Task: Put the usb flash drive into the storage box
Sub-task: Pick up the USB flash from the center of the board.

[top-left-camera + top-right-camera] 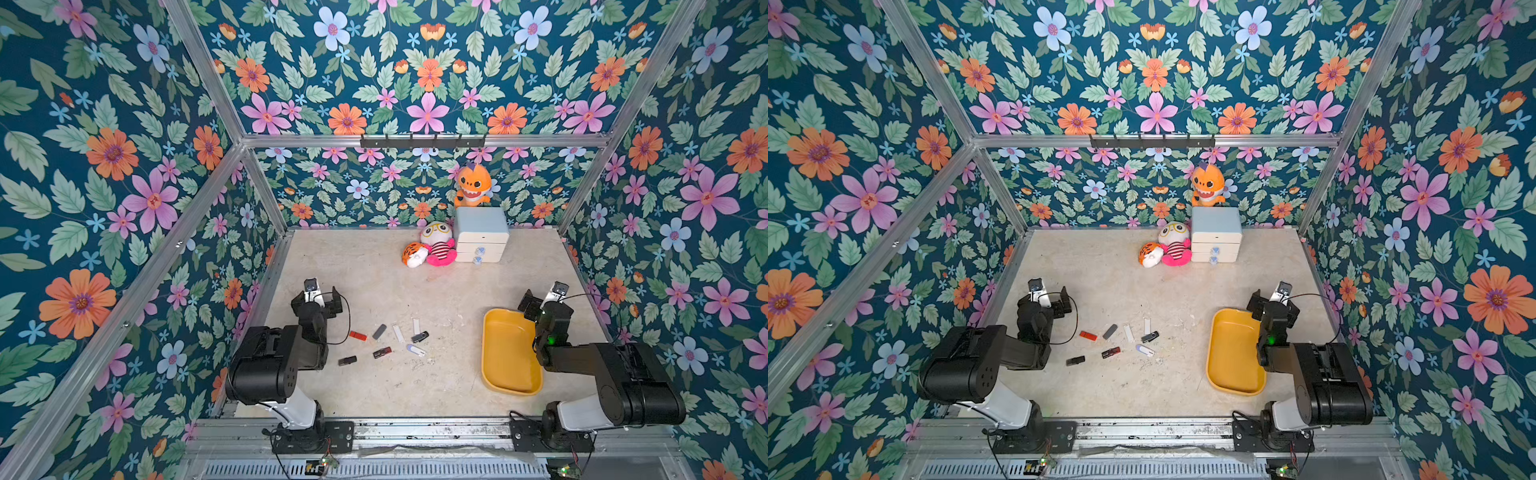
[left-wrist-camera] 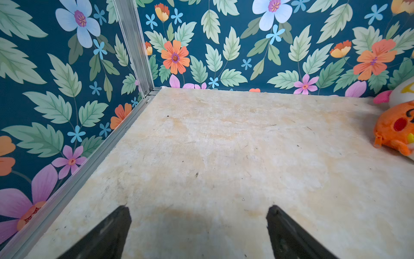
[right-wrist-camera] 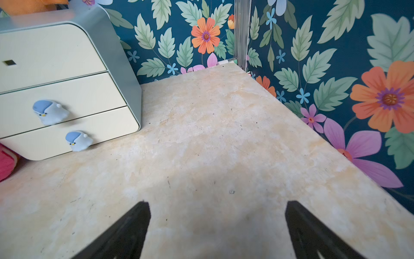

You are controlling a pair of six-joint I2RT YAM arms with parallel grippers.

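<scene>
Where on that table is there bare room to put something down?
The table is bare across the middle, between the plush toys with the drawer cabinet at the back and the flash drives. Also bare: the near strip between the flash drives and the front rail. Crowded: the flash drives scattered beside the yellow storage box.

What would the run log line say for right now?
left gripper: open, empty | right gripper: open, empty | drives: on table | box: looks empty
</scene>
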